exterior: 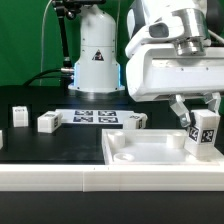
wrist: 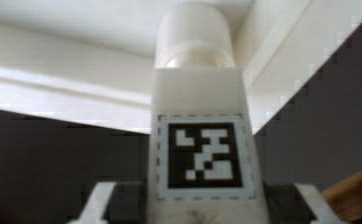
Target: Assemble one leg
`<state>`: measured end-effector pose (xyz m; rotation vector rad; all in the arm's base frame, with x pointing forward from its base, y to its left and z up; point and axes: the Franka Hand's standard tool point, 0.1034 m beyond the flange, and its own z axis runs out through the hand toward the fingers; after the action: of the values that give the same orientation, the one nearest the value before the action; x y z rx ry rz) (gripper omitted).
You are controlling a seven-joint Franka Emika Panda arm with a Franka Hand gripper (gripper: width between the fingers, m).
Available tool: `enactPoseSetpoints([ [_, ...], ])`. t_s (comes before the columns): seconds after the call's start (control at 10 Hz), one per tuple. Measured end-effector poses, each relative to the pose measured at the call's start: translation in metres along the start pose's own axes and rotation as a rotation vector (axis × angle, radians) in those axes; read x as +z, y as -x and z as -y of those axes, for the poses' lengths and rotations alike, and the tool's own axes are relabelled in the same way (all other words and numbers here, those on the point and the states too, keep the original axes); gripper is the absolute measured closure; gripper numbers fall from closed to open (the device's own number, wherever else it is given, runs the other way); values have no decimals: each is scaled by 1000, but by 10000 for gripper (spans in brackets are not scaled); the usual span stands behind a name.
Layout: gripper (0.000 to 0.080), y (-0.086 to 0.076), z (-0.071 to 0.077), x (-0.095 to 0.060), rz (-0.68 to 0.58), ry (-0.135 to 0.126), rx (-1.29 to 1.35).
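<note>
My gripper (exterior: 203, 125) is shut on a leg (exterior: 204, 134), a small white block with a black-and-white tag on its face. It holds the leg upright at the right end of the large white panel (exterior: 140, 156), low over the panel's surface near a corner. In the wrist view the leg (wrist: 203, 130) fills the middle, its tag facing the camera, with both fingers pressed against its sides and the panel's rim (wrist: 71, 85) beyond it. Two more legs (exterior: 48, 122) (exterior: 136, 121) lie on the black table behind the panel. Another leg (exterior: 19, 114) lies at the far left.
The marker board (exterior: 95, 117) lies flat on the table behind the panel. The robot's white base (exterior: 97, 55) stands at the back in front of a green backdrop. The panel's raised front rim (exterior: 100, 178) runs along the near edge.
</note>
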<state>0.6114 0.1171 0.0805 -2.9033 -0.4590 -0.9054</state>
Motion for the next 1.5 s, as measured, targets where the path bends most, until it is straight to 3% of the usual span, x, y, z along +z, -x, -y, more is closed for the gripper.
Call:
enactPoseSetpoints([
  [0.2,508,0,-1,0,-2,1,1],
  [0.3,432,0,-1,0,-1,1,1],
  [0.4,432,0,-1,0,-1,1,1],
  [0.5,228,0,-1,0,-1,1,1],
  [0.6,174,0,-1,0,-1,1,1],
  [1.2,151,0,-1,0,-1,1,1],
  [1.5,151,-7,-8,-11,54,-7,3],
])
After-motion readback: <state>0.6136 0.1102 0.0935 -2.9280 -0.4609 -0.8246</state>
